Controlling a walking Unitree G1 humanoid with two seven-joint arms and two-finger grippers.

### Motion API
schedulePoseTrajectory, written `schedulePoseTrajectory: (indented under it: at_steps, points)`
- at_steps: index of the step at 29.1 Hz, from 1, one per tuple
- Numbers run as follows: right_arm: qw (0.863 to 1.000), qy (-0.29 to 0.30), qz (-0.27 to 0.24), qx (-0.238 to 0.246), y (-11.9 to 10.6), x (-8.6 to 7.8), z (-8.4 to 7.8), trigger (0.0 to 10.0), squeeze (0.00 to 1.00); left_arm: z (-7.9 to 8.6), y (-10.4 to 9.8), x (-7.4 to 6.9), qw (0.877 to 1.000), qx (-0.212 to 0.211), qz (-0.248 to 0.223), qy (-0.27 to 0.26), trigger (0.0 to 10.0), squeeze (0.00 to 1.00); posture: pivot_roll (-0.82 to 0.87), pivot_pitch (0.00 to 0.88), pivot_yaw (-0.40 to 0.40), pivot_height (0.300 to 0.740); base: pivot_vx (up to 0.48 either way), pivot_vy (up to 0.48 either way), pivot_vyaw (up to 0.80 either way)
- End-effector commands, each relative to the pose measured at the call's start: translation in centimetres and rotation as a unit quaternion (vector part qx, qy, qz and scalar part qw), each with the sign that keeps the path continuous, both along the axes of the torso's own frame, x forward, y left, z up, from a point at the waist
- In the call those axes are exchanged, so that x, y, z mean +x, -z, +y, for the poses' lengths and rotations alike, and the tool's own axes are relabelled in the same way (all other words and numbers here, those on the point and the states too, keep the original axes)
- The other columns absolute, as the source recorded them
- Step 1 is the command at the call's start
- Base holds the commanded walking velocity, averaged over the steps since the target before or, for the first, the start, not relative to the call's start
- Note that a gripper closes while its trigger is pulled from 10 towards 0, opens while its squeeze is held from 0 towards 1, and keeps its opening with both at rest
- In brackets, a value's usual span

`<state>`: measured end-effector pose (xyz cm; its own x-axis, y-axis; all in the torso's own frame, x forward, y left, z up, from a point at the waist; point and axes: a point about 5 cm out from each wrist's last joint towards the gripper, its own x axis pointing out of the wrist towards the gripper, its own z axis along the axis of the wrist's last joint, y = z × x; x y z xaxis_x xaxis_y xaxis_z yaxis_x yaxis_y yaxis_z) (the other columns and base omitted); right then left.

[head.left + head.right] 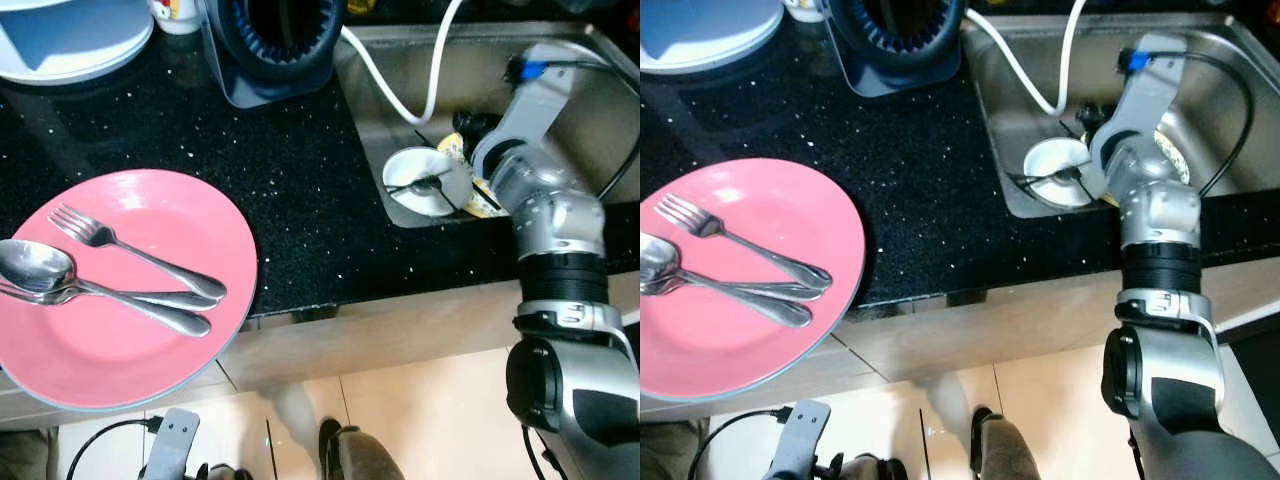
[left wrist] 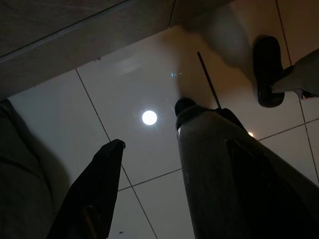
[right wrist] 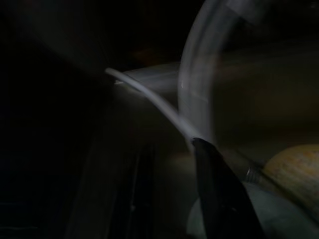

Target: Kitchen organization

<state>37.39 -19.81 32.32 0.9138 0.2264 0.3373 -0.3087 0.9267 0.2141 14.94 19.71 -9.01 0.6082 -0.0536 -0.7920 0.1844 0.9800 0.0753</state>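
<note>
While the right arm sweeps over the sink [image 1: 560, 40], its right gripper [image 1: 452, 170] is held nearly level above and beyond the white bowl [image 1: 420, 182] in the sink's near corner, the one closest to the counter [image 1: 250, 180]. A dark utensil handle lies across that bowl, and a yellow patterned plate rests just beside it. The wrist view is dark and blurred, so I cannot tell whether the fingers are closed on anything.

To lift the bowl well, I judge the gripper should take its rim on the side away from the sink wall, then rise straight up before swinging over the counter. A white hose [image 1: 400, 95] curves across the sink just behind the bowl and could snag the wrist.

The sink's near wall and front lip hem the bowl in tightly. The counter between the sink and the pink plate [image 1: 120, 350] offers open room. That plate, carrying two forks [image 1: 130, 255] and a spoon [image 1: 90, 290], overhangs the counter's front edge, so it wants a wide berth.

The left gripper [image 2: 164, 149] hangs idle over the tiled floor, fingers spread apart.
</note>
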Motion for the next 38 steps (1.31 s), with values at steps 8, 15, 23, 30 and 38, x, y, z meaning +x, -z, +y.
schedulePoseTrajectory:
  at_steps: [8, 15, 23, 30, 38]
  points:
    - [0.988, -0.13, -0.086, -0.007, -0.1, -2.1, 3.1, 10.0, 0.0, -2.0, 2.6, -5.9, 0.989, -0.026, 0.147, 0.002, 10.0, 0.0, 0.04, 0.216, -0.086, 0.74, 0.0, 0.0, 0.0]
    - [0.977, -0.195, -0.088, -0.008, 1.4, -2.9, 6.0, 10.0, 0.0, -1.3, 2.2, -4.7, 0.99, -0.015, 0.139, -0.002, 10.0, 0.0, 0.06, 0.171, -0.076, 0.74, 0.0, 0.0, 0.78]
    - [0.952, -0.288, -0.097, -0.047, 2.7, -4.7, 8.6, 10.0, 0.0, -0.5, 1.9, -3.5, 0.991, -0.001, 0.131, 0.0, 10.0, 0.0, 0.09, 0.127, -0.08, 0.74, 0.0, 0.0, 0.55]
    - [0.92, -0.361, -0.128, -0.086, 2.3, -6.4, 8.9, 10.0, 0.0, -0.4, 1.6, -2.5, 0.993, 0.002, 0.121, 0.0, 10.0, 0.0, 0.1, 0.098, -0.086, 0.74, 0.0, 0.0, 0.0]
    - [0.86, -0.433, -0.075, -0.257, 4.5, -9.1, 10.3, 10.0, 0.0, -0.6, 1.6, -2.6, 0.992, 0.002, 0.124, 0.004, 10.0, 0.0, 0.09, 0.087, -0.096, 0.74, 0.0, 0.0, 0.0]
